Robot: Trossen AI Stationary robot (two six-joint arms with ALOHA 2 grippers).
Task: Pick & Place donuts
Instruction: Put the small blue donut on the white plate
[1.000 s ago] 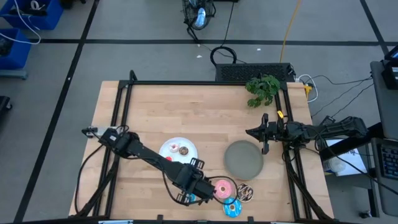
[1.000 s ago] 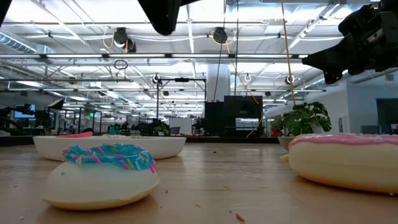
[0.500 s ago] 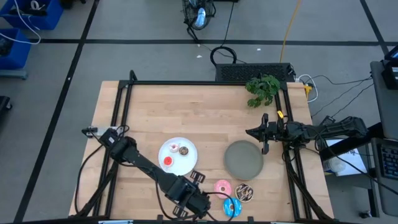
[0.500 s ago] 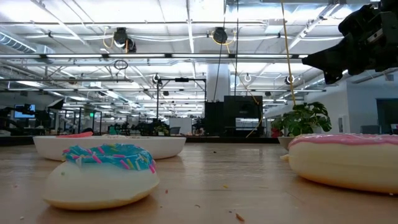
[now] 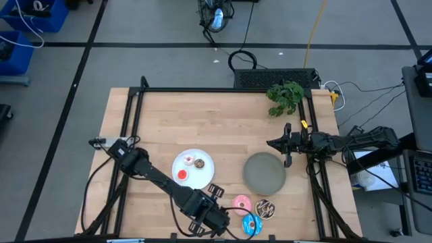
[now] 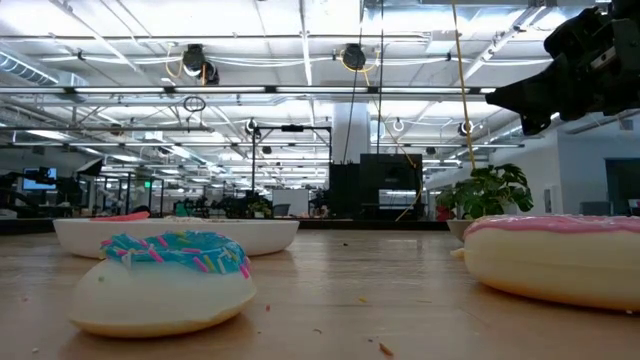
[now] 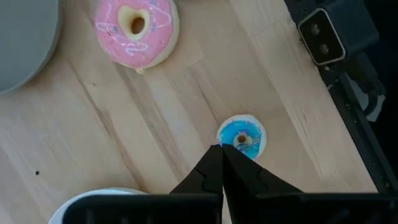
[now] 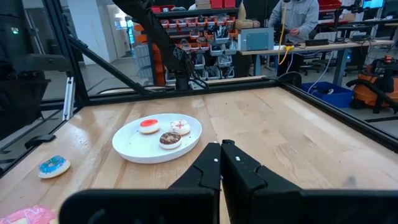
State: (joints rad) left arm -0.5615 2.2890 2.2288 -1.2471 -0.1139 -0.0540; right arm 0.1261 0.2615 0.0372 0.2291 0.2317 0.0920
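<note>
The surface [image 7: 130,112] was pale wood with fine lines of grain, smooth and a little dull. The big pink donut [image 7: 137,30] looked like soft plastic with a shiny top. The small blue donut [image 7: 241,136] had glossy icing too. The white plate [image 8: 134,149] looked smooth and shiny, like hard plastic. The grey plate [image 5: 264,172] looked matt. The left pincer [image 7: 222,155] had dark, dull plastic fingers [image 7: 208,171].

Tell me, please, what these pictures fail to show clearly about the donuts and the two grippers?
- Small blue donut: crossed by a thin cable in the high view.
- Pink donut: cut off by the low view's right edge.
- Left gripper: out of frame in the low view.
- Small donuts on the white plate: too small to detail from above.
</note>
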